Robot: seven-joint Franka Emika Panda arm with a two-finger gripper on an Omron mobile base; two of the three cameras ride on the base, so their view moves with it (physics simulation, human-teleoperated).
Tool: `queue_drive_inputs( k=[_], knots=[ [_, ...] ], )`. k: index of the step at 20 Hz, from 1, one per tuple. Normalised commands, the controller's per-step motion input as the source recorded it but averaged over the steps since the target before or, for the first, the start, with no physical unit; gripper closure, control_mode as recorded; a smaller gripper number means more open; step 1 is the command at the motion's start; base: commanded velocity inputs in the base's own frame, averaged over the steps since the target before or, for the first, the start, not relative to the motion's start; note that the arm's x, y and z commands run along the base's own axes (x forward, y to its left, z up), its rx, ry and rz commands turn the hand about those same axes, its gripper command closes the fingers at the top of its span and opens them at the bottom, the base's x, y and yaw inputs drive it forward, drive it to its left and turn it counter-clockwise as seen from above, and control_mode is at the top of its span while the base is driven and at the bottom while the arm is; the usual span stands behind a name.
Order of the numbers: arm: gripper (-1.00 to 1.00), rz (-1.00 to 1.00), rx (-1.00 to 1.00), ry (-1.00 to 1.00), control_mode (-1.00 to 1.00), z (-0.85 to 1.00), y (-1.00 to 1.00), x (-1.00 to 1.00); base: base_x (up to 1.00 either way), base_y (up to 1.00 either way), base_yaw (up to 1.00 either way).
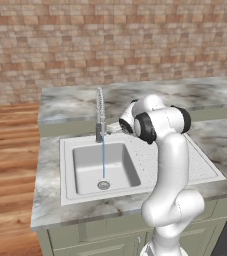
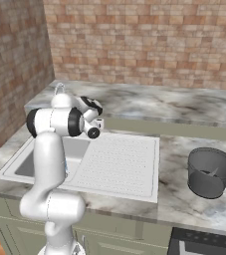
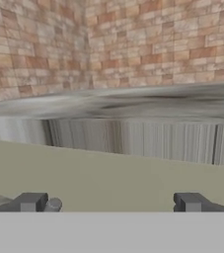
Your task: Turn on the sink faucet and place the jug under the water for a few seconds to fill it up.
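Tall chrome spring-neck faucet (image 1: 100,112) stands at back rim of light grey-white rectangular sink (image 1: 85,187); thin blue water stream (image 1: 103,159) drops straight from spout to round metal drain (image 1: 103,184). White arm's two-finger gripper (image 3: 110,202) just beside faucet base, on draining-board side, jaws released, spread wide, only the faucet lever's tip between the dark fingertips (image 3: 30,201). Dark grey bucket-like jug (image 2: 210,173) sits upright on marble countertop (image 2: 184,204), well apart from sink, past ribbed draining board (image 2: 120,164), wide mouth up.
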Motion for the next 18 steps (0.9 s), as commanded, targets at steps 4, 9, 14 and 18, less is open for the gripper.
queue_drive_inputs(
  k=[4, 9, 14, 18],
  knots=[
    [-1.00, 0.00, 0.00, 0.00, -1.00, 0.18, -1.00, -0.09, 0.00, 0.00, 0.00],
    [-1.00, 0.01, 0.00, -0.01, -1.00, 0.48, -0.99, -0.22, 0.00, 0.00, 0.00],
    [-1.00, 0.05, 0.00, -0.08, -1.00, 0.78, -0.78, -0.32, 0.00, 0.00, 0.00],
    [-1.00, 0.07, 0.01, -0.09, -1.00, 0.87, -0.60, -0.30, 0.00, 0.00, 0.00]
  ],
)
